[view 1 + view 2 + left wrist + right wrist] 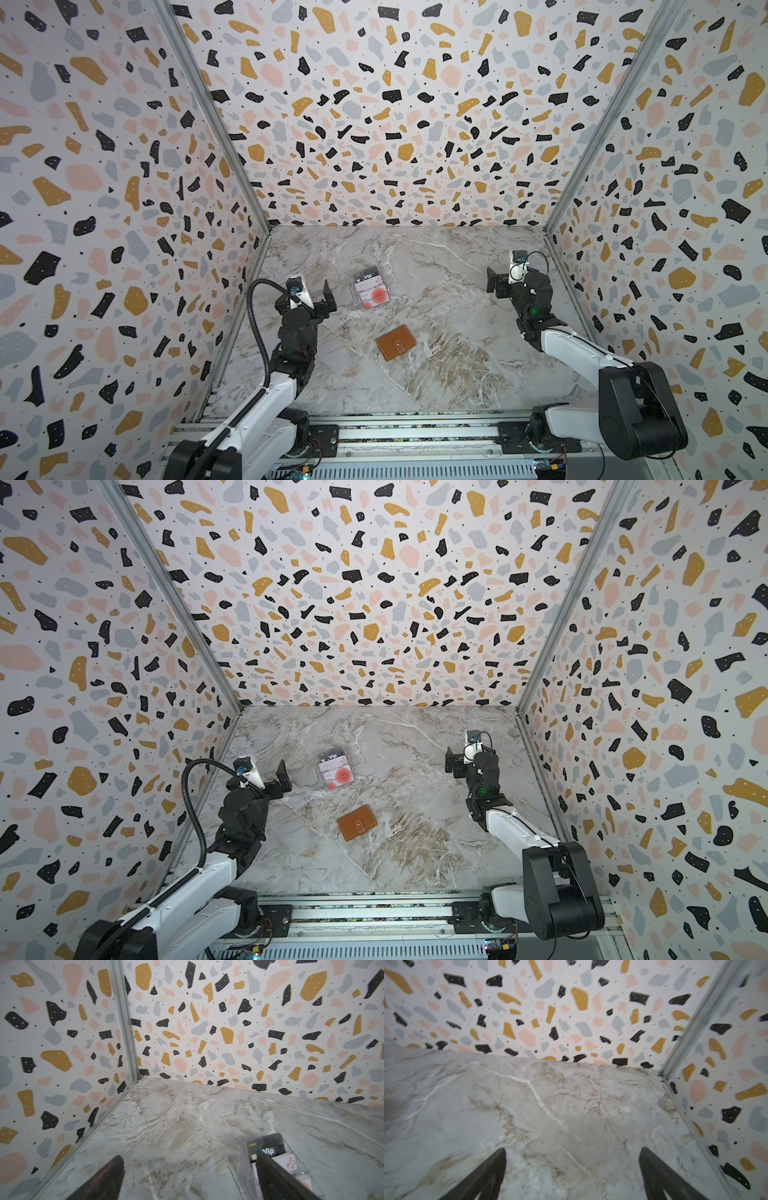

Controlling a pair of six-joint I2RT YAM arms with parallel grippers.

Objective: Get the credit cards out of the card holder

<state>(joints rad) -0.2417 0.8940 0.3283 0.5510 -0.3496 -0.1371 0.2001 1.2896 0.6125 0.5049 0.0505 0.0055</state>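
The card holder (396,343) (356,823), a tan leather booklet, lies closed on the marble table with its snap tab on top, so its inside is hidden. Behind it lies a clear plastic case (370,291) (335,769) with credit cards in it: a dark "Vip" card (268,1147) and white ones with red circles (377,296). My left gripper (327,298) (282,777) (189,1157) stands open just left of that case, with nothing between its fingers. My right gripper (494,283) (451,761) (572,1149) is open and empty far off at the right, over bare marble.
Terrazzo-patterned walls close the table on the left, the back and the right, with metal corner posts (266,224) (546,230). A metal rail (415,432) carrying both arm bases runs along the front edge.
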